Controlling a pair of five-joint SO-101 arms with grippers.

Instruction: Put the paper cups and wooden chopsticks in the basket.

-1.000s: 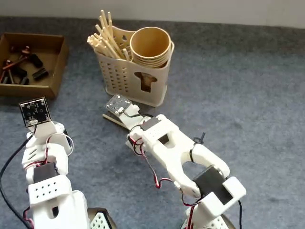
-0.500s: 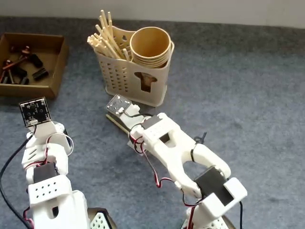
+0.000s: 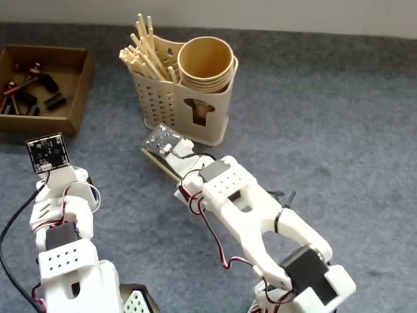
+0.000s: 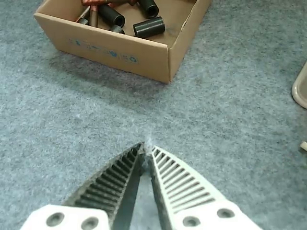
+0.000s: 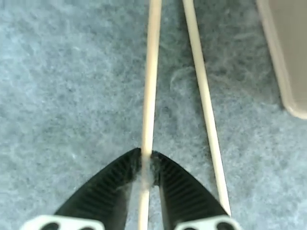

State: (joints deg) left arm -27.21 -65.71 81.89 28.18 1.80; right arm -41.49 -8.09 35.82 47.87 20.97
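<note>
One grey carpet (image 3: pixel 339 117) bears basket (image 3: pixel 171 107) and cardboard box (image 3: pixel 39 125), meeting a pale wall (image 3: pixel 293 13).

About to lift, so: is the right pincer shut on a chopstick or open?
Shut. The right pincer pinches a chopstick between its tips; a second chopstick lies loose beside it.

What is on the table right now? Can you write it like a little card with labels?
Basket: upright at the back, holding stacked paper cups and a bunch of chopsticks
Right gripper: shut on held chopstick, in front of the basket
Loose chopstick: on the carpet beside the held one
Left gripper: shut, holding nothing, over the carpet
Cardboard box: on the left arm's side, with dark parts inside
</note>
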